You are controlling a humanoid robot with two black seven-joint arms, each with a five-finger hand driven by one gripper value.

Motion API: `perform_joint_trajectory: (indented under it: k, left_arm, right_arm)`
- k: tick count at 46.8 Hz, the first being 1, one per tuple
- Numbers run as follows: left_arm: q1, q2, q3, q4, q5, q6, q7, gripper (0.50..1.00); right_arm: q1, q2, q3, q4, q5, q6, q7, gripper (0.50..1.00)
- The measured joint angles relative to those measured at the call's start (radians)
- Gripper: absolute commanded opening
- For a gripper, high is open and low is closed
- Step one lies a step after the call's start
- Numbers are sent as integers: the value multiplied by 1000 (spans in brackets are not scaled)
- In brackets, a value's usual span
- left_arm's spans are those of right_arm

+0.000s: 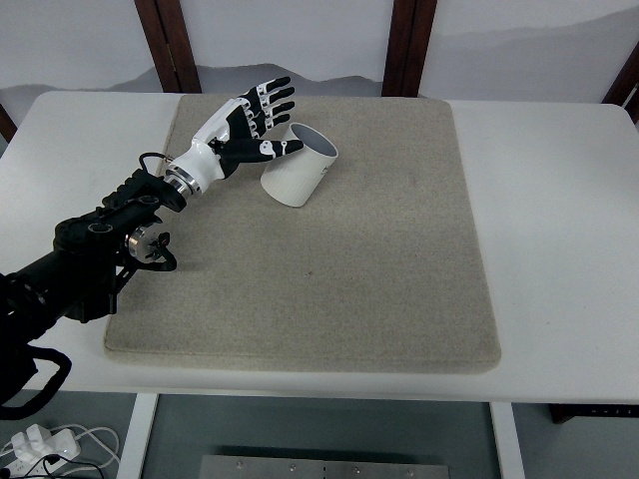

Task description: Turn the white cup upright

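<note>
So we've got the white surface (pixel 559 249) with a big beige mat (pixel 329 259) over most of it. Our left arm (pixel 90 259) comes in from 9 o'clock and reaches up toward 11. The left hand (pixel 250 125) has its fingers spread, gripping nothing, thumb just touching the white cup (pixel 298 165). The cup sits tilted near the middle of the mat's 12 o'clock edge, mouth pointing up toward 1 o'clock, so we'd say the flip is underway, not finished: it isn't standing on its base yet. Loads of bare mat from 3 through 6 o'clock, but the far edge at 12 is near. Right hand isn't visible.
</note>
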Motion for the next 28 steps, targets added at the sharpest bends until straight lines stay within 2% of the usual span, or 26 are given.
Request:
perform_joint_trajectory:
  k: [15,28]
  left_arm:
    - [0,8,-1,-6,-7,-13,0,992]
    - [-9,42,-18,-13,-10,-65,0,994]
  right_arm:
    - [0,0,0,0,0,0,0,952]
    - [0,0,0,0,0,0,0,952]
